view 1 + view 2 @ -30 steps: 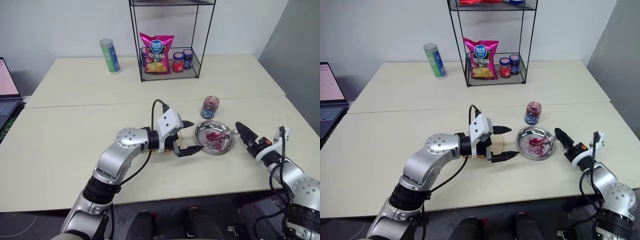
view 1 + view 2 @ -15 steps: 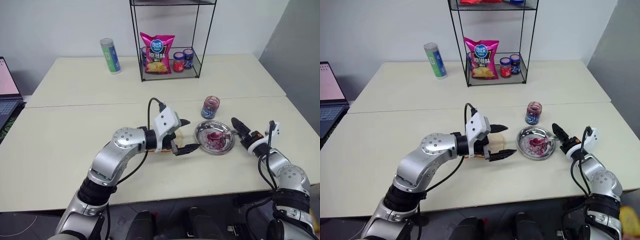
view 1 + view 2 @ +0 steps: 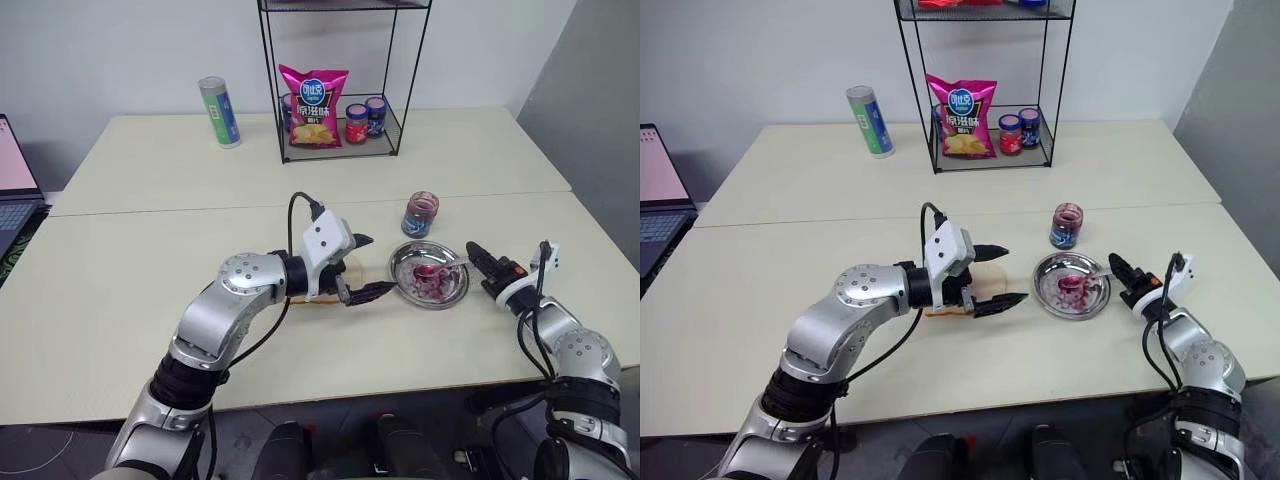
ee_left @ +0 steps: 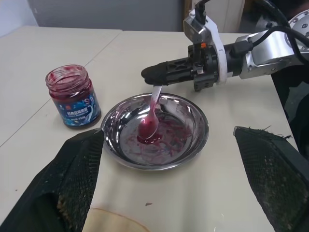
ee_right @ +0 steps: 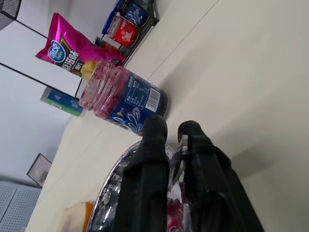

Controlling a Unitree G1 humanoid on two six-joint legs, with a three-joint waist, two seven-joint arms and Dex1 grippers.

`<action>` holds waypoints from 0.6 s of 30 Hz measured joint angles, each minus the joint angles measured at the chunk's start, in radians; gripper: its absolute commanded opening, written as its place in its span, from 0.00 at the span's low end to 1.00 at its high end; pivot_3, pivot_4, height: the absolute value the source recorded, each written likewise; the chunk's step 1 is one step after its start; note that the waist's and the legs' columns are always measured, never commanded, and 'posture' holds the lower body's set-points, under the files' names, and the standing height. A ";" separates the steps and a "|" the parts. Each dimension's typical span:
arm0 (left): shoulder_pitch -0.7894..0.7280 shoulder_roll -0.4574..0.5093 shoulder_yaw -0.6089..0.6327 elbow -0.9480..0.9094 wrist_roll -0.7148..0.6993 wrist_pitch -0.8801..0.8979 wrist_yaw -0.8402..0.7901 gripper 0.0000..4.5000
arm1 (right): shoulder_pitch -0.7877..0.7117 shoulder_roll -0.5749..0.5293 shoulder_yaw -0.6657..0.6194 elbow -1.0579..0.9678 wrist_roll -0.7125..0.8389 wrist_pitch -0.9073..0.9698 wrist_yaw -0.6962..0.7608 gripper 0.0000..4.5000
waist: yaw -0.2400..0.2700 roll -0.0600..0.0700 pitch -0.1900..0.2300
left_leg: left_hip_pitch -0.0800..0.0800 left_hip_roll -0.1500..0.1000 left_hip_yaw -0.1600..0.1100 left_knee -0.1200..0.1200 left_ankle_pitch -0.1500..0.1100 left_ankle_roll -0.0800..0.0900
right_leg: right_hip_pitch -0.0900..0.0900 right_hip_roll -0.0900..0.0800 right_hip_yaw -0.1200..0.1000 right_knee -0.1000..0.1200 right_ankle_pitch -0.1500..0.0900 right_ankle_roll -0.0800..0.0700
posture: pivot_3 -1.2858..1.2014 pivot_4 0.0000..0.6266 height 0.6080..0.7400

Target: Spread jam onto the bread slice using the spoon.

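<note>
The spoon (image 4: 150, 116) stands slanted in a round metal plate (image 4: 200, 137), its bowl resting in the red-purple jam (image 4: 166, 135) smeared over the plate's bottom. My right gripper (image 3: 474, 250) reaches in from the plate's right side and is shut on the upper end of the spoon's handle (image 5: 180, 145). To the left of the plate my left gripper (image 3: 372, 266) hovers open, with nothing between its fingers (image 4: 72, 179). The bread slice (image 4: 113, 224) lies on the table beneath that gripper, mostly hidden by it.
An open jam jar (image 3: 420, 213) stands just behind the plate. At the back, a wire rack (image 3: 340, 150) holds a pink chip bag (image 3: 313, 105) and three lidded jars. A green-blue canister (image 3: 218, 111) stands to its left, a laptop (image 3: 12, 180) at the far left edge.
My right gripper has come up to the plate's right rim and shut on the spoon's handle. The left gripper stays open over the bread.
</note>
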 measured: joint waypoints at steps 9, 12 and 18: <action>-0.031 0.029 0.043 0.086 0.009 -0.042 0.003 1.00 | -0.064 -0.036 0.006 -0.115 -0.024 0.007 -0.050 0.01 | -0.005 0.001 0.001 | -0.001 0.000 0.001 0.000 0.000 0.000 | -0.002 0.000 0.000 0.001 0.000 0.000 | 0.52 0.24 1.00; -0.069 0.035 0.066 0.127 0.013 -0.069 0.003 1.00 | -0.154 -0.050 0.006 -0.139 -0.026 0.000 -0.075 0.01 | -0.008 0.001 0.001 | -0.001 0.000 0.002 0.000 0.000 0.000 | -0.002 0.000 0.000 0.001 0.000 0.000 | 0.52 0.24 1.00; -0.084 0.035 0.076 0.184 0.029 -0.114 0.002 1.00 | -0.352 -0.081 0.112 -0.039 -0.187 -0.117 -0.063 0.01 | -0.008 0.002 0.002 | -0.002 0.000 0.002 -0.001 0.000 0.000 | -0.003 0.000 0.000 0.000 0.000 0.000 | 0.52 0.24 1.00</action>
